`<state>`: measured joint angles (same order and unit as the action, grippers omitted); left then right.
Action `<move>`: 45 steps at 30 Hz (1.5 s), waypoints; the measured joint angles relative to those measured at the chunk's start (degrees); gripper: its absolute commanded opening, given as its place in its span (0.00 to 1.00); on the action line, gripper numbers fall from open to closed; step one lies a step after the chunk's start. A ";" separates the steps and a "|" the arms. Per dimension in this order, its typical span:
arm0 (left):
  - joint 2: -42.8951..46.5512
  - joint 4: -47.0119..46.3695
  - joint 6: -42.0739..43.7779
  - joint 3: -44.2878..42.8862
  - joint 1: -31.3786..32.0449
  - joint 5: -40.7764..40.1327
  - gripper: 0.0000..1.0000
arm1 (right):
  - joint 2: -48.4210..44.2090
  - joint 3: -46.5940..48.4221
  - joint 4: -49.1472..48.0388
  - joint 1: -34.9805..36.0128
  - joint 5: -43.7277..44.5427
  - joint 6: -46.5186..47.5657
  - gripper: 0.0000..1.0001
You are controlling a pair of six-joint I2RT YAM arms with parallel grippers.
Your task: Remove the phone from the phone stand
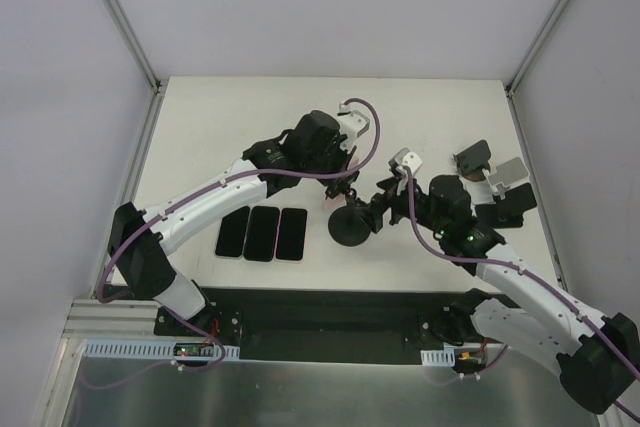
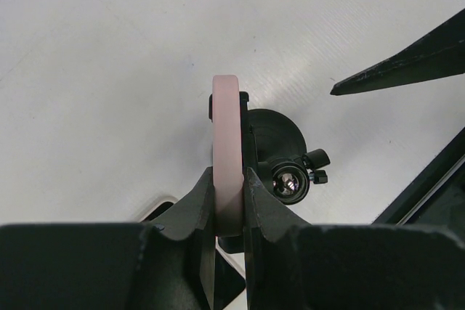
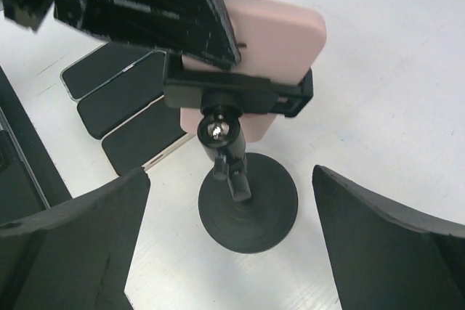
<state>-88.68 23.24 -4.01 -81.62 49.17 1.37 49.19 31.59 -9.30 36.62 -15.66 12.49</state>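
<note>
A pink-cased phone (image 3: 272, 34) sits in the clamp (image 3: 240, 96) of a black phone stand with a round base (image 3: 248, 212). The stand is at mid-table in the top view (image 1: 347, 225). My left gripper (image 2: 229, 179) is shut on the phone's upper edge (image 2: 227, 128), with one finger on each face. In the top view it (image 1: 338, 185) hangs right over the stand. My right gripper (image 3: 232, 245) is open and empty. Its fingers (image 3: 73, 237) spread wide on either side of the base without touching it. It sits just right of the stand in the top view (image 1: 374, 209).
Three dark phones (image 1: 262, 233) lie face up in a row left of the stand, and they also show in the right wrist view (image 3: 123, 99). Black and grey stand-like pieces (image 1: 492, 175) sit near the table's right edge. White walls enclose the table.
</note>
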 measured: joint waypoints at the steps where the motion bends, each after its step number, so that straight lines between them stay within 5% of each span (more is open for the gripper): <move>1: 0.00 -0.07 -0.09 0.02 0.20 -0.17 0.00 | 0.79 1.31 0.96 0.00 -0.22 0.44 0.97; 5: 0.00 -0.15 -0.31 0.04 0.98 -0.50 0.00 | 4.61 4.81 2.32 0.00 -1.46 1.62 0.99; 16: 0.00 -0.37 -1.77 0.09 1.16 -0.52 0.00 | 15.12 6.38 1.55 0.22 -3.30 4.20 0.78; 22: 0.00 -0.70 -2.97 0.15 1.18 -0.44 0.00 | 18.49 8.09 -0.17 0.50 -3.37 5.64 0.53; 24: 0.00 -0.98 -3.48 0.20 1.18 -0.44 0.00 | 19.19 8.70 -0.96 0.72 -3.72 5.90 0.18; 26: -0.04 -1.55 -4.04 0.31 1.11 -0.85 0.00 | 19.47 8.85 -1.55 1.31 -4.17 6.88 0.01; 45: -2.34 0.20 -4.00 -3.34 -1.22 2.71 0.00 | 17.27 8.79 0.68 2.75 -2.56 10.25 0.01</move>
<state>-91.02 23.44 -8.01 -84.97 47.94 4.08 66.46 40.38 -8.62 39.38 -18.22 22.74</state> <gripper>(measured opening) 0.124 0.331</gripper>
